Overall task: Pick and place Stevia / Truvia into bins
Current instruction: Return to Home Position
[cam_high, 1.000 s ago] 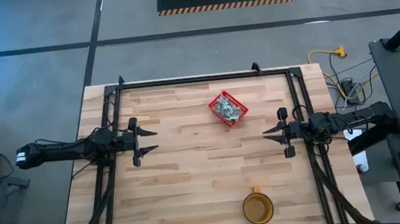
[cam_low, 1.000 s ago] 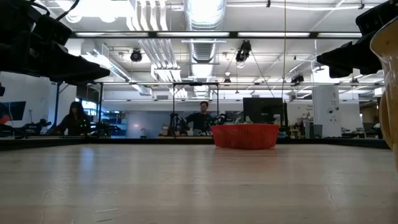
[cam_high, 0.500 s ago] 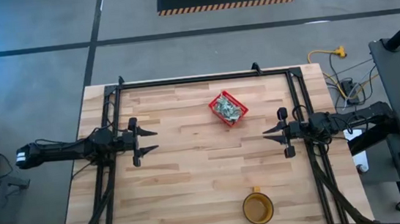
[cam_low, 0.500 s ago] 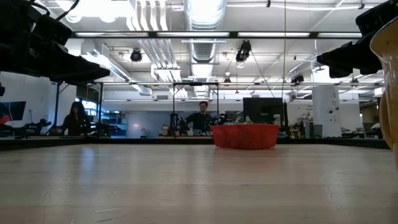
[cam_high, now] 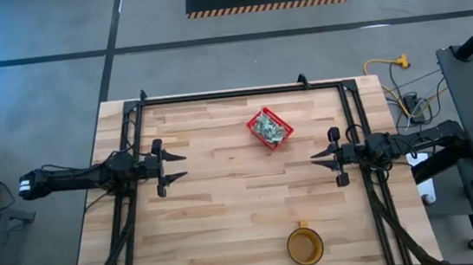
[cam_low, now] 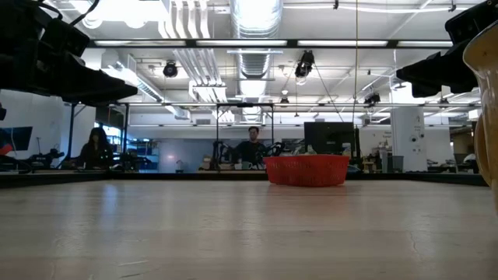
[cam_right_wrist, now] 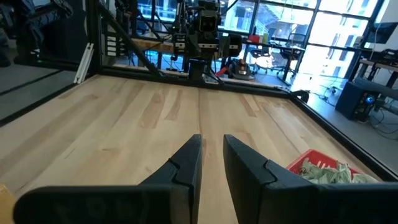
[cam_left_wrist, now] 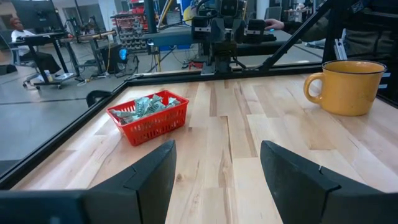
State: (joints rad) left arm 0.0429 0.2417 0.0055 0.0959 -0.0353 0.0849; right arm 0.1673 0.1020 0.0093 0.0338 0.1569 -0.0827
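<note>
The red basket [cam_high: 270,129] stands on the far middle of the table, flat on its base, with pale green and white sachets [cam_high: 268,127] heaped inside it. The left wrist view shows the basket [cam_left_wrist: 149,121] and the sachets [cam_left_wrist: 144,104], and the right wrist view shows a corner of the basket [cam_right_wrist: 305,163]. My left gripper [cam_high: 184,165] hovers over the table's left side, half open, pointing right. My right gripper [cam_high: 313,156] hovers over the right side and points left, its fingers a narrow gap apart [cam_right_wrist: 212,138]. Both stay well short of the basket.
An amber mug [cam_high: 304,246] stands near the table's near edge, right of centre; it fills the low view's right border [cam_low: 484,101]. A black frame [cam_high: 241,92] runs along the far, left and right edges. Bare wood lies between the grippers. People sit far behind the table [cam_low: 250,148].
</note>
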